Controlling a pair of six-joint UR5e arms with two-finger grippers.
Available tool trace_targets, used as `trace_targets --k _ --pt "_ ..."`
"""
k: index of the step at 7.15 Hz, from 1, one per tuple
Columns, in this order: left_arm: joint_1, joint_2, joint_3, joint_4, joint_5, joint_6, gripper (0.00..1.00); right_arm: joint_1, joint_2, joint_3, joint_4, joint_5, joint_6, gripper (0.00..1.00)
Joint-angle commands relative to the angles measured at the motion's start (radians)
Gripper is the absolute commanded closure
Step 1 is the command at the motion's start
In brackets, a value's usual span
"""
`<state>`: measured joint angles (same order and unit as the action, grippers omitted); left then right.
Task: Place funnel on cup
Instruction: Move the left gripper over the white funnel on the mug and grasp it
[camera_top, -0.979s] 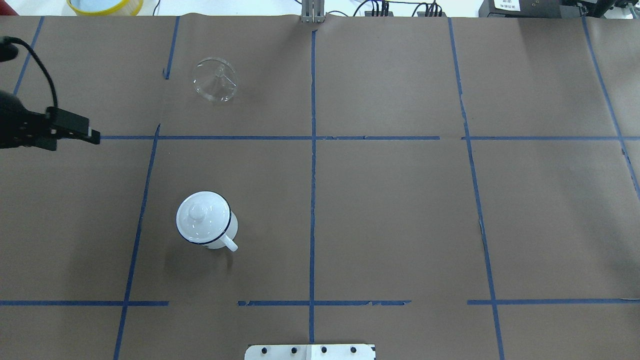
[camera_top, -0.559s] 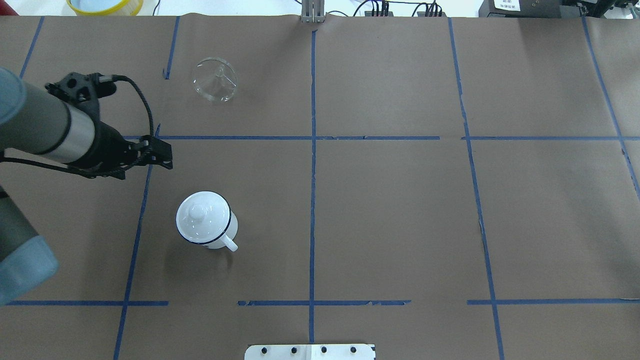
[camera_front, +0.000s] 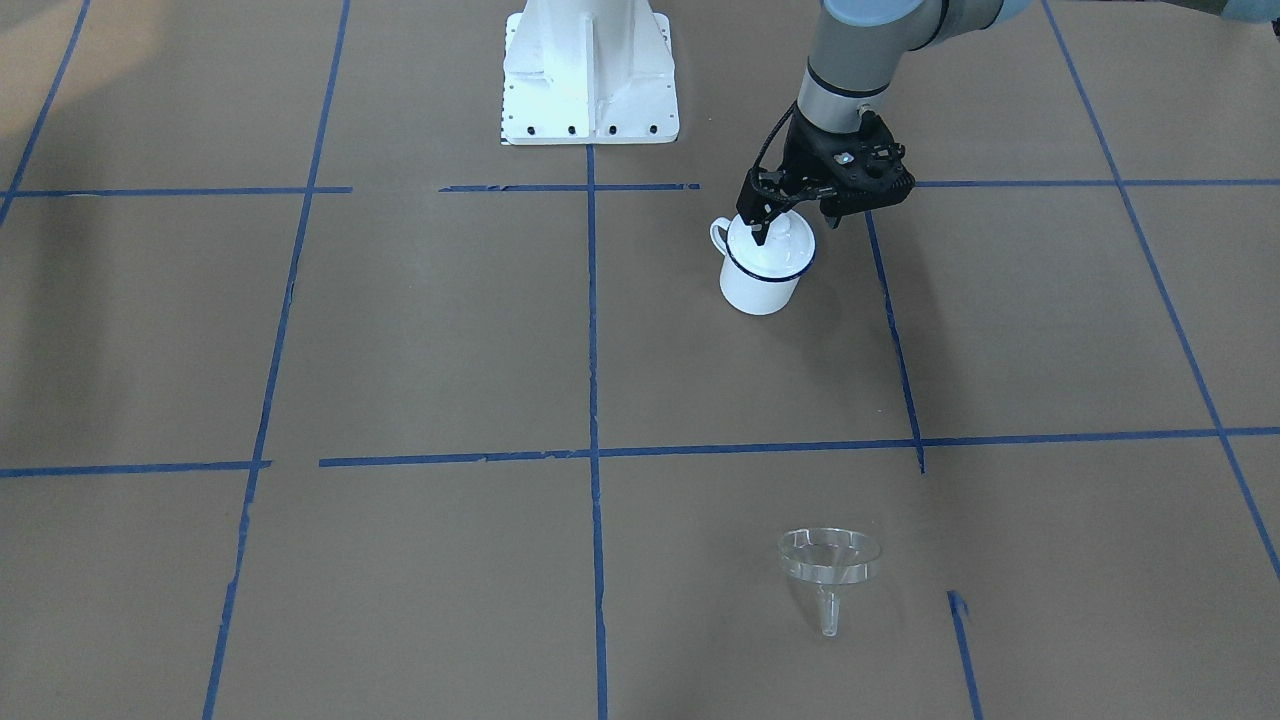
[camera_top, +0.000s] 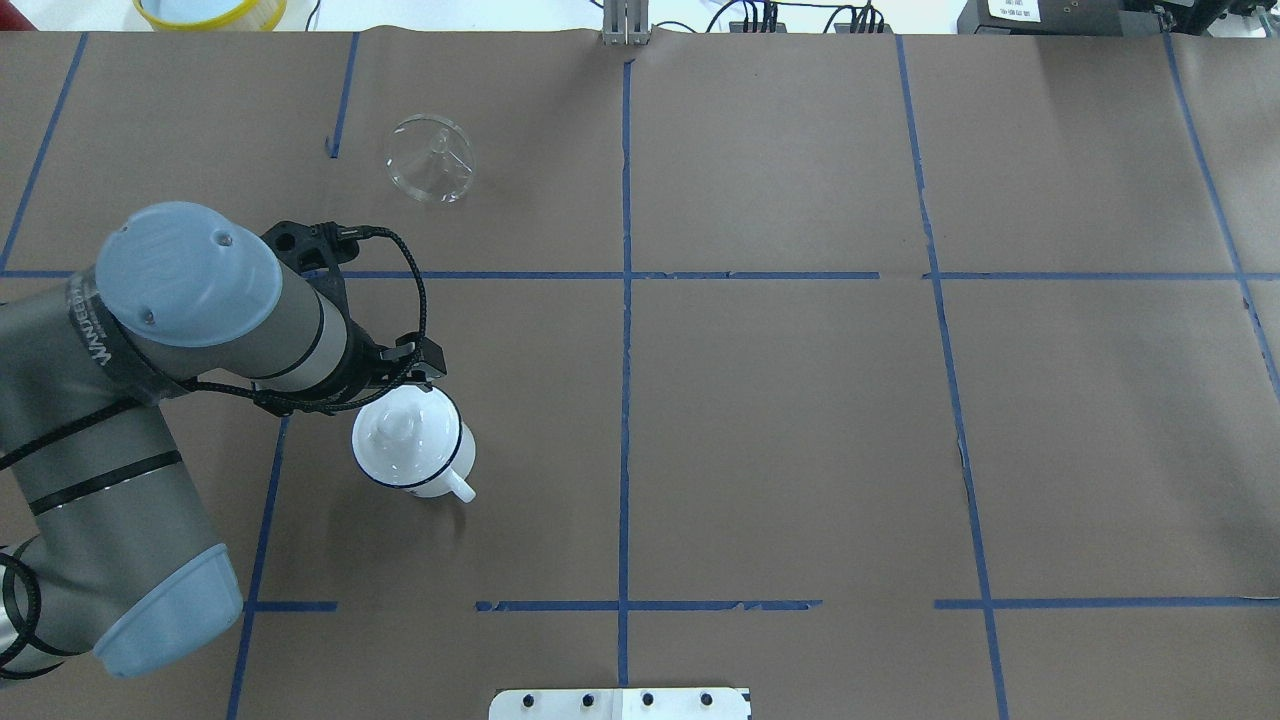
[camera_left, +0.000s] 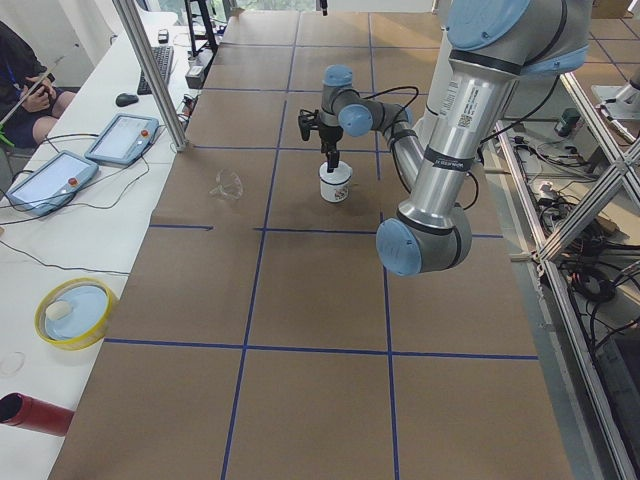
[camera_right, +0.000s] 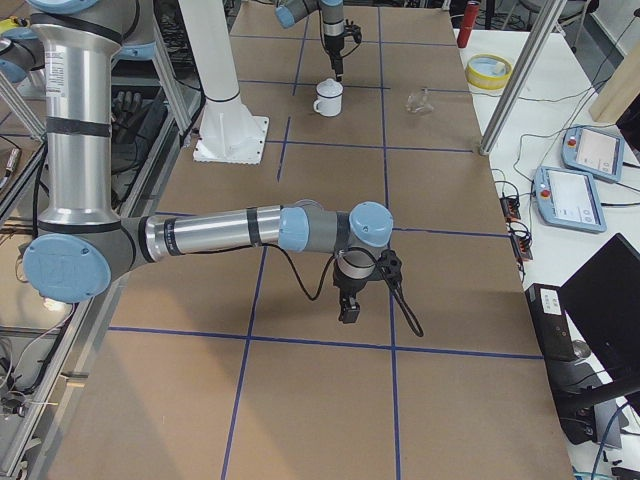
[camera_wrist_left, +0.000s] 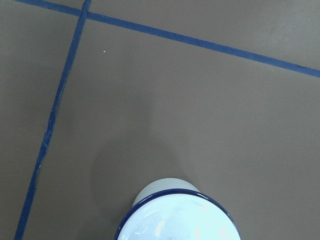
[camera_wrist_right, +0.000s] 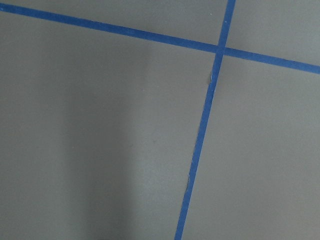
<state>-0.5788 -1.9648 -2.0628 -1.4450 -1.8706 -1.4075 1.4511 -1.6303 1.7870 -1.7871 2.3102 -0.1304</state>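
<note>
Across the brown counter (camera_top: 800, 420), the left hand (camera_front: 795, 228) hovers, jaws apart and empty, just over the cup (camera_front: 760, 290) capped by a white lid (camera_front: 785, 255), while the clear funnel (camera_top: 430, 165) lies on its side well apart, probably light, rigid and slick, best pinched across its rim.

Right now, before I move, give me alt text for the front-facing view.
The left gripper, jaws open, hangs over the cup, whose lid is on, near the robot's base. The clear funnel lies apart on the brown table, nearer the camera.
</note>
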Motion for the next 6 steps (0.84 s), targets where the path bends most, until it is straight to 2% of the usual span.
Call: trace_targets --k 1,5,6 --pt "0.022 -0.002 0.003 0.002 0.007 -0.004 0.0 0.0 0.0 -0.001 0.0 0.0 0.0 0.0" --pt "0.048 -0.002 0.006 -0.002 0.007 -0.002 0.03 0.0 0.0 0.0 0.0 0.0 0.0 0.0" --pt "0.048 -0.002 0.006 -0.002 0.005 -0.002 0.22 0.0 0.0 0.0 0.0 0.0 0.0 0.0"
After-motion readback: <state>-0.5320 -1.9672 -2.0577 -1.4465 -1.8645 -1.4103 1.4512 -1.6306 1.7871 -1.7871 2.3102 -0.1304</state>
